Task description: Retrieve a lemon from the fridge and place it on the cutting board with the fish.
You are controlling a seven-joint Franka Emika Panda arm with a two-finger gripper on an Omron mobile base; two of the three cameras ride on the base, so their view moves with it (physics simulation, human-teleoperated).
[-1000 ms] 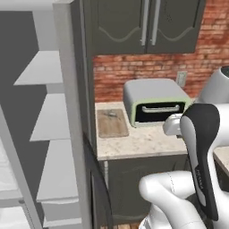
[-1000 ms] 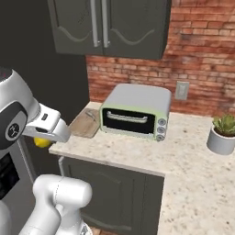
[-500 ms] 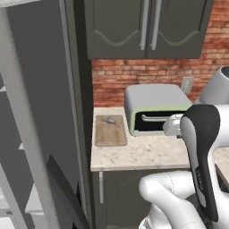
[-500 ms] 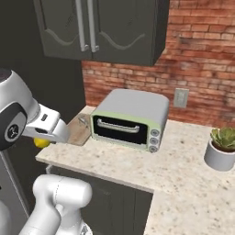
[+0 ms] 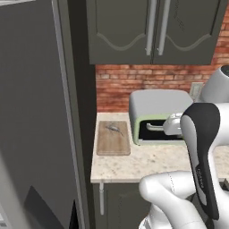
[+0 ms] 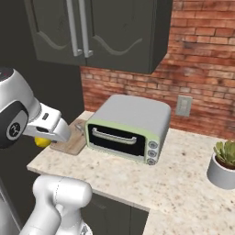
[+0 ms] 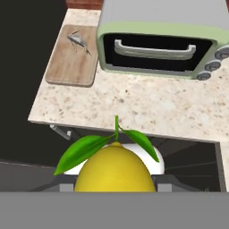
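The whole outlook has barely shifted since a second ago (though the white shelves are now hidden behind the fridge door), and the counter (image 5: 134,167) with the toaster oven (image 6: 126,128) now sits squarely ahead. The gripper (image 7: 114,190) is clamped on the lemon (image 7: 114,170), a smooth bright yellow fruit with two glossy green leaves, held out in front of the counter's edge. The fridge (image 5: 36,116) stands as a flat grey slab on the left. On the speckled stone top lies the cutting board (image 7: 74,56), tan wood and rectangular, just beside the rounded green oven, with the slim grey fish (image 7: 79,41) on its far end. Red brick backs it, dark cabinets (image 6: 92,32) hang above, and a potted succulent (image 6: 223,163) stands far right.
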